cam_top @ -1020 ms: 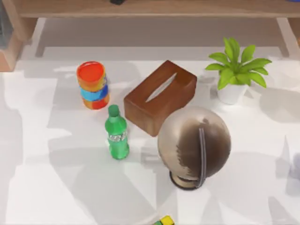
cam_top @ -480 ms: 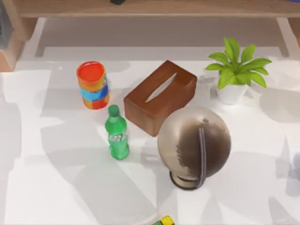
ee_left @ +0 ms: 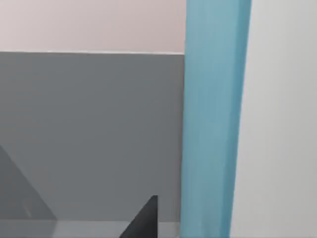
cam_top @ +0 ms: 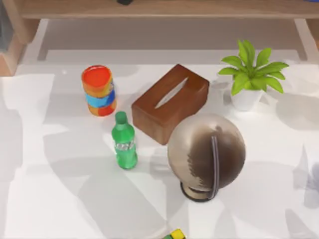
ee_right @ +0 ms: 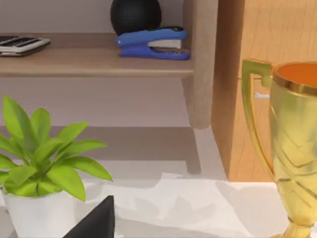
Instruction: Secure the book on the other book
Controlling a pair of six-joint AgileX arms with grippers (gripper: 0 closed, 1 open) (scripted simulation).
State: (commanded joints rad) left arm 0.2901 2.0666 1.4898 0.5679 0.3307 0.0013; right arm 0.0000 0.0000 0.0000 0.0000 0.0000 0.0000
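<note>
White desk (cam_top: pixel 60 199) carries a brown-grey globe on a stand (cam_top: pixel 206 155), a brown wooden tissue box (cam_top: pixel 170 103), a potted green plant (cam_top: pixel 251 74), a green plastic bottle (cam_top: pixel 124 142). A book is visible; grip and handling cannot be judged. Finger state of both grippers cannot be told.

Table (cam_top: pixel 45 199), white: the middle is occupied by a cluster of obstacles. A stacked coloured cup tower (cam_top: pixel 98 90) stands left of a brown tissue box (cam_top: pixel 170 102); a green bottle (cam_top: pixel 124 141) stands upright just in front of the box's left end; a tall globe (cam_top: pixel 206 154) rises just in front of its right end. A potted plant (cam_top: pixel 250 74) is set at the back right, with a gold trophy (ee_right: pixel 292 148) seen beyond it. Open surface is found along the left side, the front left and the far right.
</note>
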